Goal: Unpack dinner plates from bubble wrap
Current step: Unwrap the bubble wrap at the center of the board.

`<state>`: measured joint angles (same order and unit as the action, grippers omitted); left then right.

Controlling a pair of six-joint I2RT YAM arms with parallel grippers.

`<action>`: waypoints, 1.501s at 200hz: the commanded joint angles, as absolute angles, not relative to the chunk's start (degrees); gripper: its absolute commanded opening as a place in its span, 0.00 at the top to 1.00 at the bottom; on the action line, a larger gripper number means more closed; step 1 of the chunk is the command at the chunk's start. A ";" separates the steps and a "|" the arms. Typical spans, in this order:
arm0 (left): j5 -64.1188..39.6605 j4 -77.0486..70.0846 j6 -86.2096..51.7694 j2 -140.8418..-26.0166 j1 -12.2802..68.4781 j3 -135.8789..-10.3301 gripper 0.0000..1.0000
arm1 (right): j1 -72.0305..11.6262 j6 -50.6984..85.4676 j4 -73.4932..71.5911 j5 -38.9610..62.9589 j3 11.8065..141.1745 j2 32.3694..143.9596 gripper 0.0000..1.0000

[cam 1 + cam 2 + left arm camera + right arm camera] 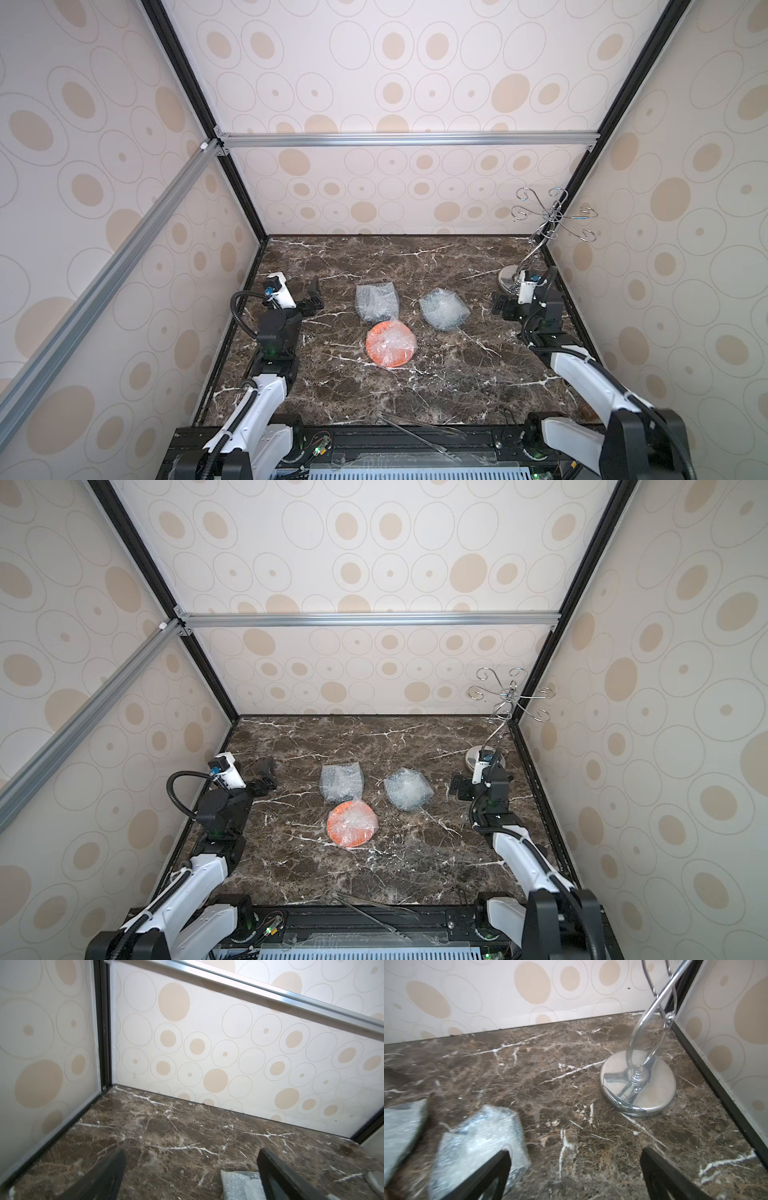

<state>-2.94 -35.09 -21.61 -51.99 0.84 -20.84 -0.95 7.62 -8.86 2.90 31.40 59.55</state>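
Orange plate (380, 353), swathed in bubble wrap (395, 332), lies mid-table (436, 399), nearest the robot. Just behind it sit the left bundle (376, 306) and the right bundle (442, 309), contents unclear. Left gripper (314, 298) and right gripper (500, 308) hover well apart at the sides, jaws spread, empty. The stand (540, 224) rises beside the right gripper.

No readable text, label or number anywhere (only patterned walls)
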 commanded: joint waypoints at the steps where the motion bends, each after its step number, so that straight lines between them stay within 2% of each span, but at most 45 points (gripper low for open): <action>1: -5.33 -22.88 -29.17 -49.72 0.44 -24.58 0.00 | -1.15 10.03 1.59 9.30 33.40 53.29 0.00; 31: -7.87 -12.54 -35.70 -47.62 0.44 -26.65 0.00 | -1.07 14.83 9.49 14.81 35.08 47.63 0.00; 66: -9.13 -0.89 -37.74 -45.86 0.47 -28.82 0.00 | -1.06 20.09 18.00 19.87 38.76 48.82 0.00; 88: -9.81 4.94 -39.14 -45.13 0.40 -30.50 0.00 | -1.14 17.42 21.69 24.91 40.11 49.00 0.00; 117: -15.72 13.44 -38.28 -48.39 0.52 -35.08 0.00 | -1.14 14.65 24.88 27.90 41.52 47.75 0.00; 165: -23.13 15.82 -37.89 -49.38 1.04 -35.20 0.00 | -2.59 11.37 33.95 36.56 48.19 52.82 0.01; 212: -22.45 22.22 -38.30 -51.68 5.76 -37.13 0.00 | -17.25 9.98 39.91 22.62 53.55 56.62 0.05; 263: -20.92 21.85 -37.96 -56.52 15.36 -39.13 0.00 | -36.66 13.03 40.43 5.29 58.13 64.24 0.07; 300: -19.16 17.73 -40.61 -59.88 21.18 -37.34 0.00 | -45.90 16.32 38.48 -1.61 61.07 70.90 0.08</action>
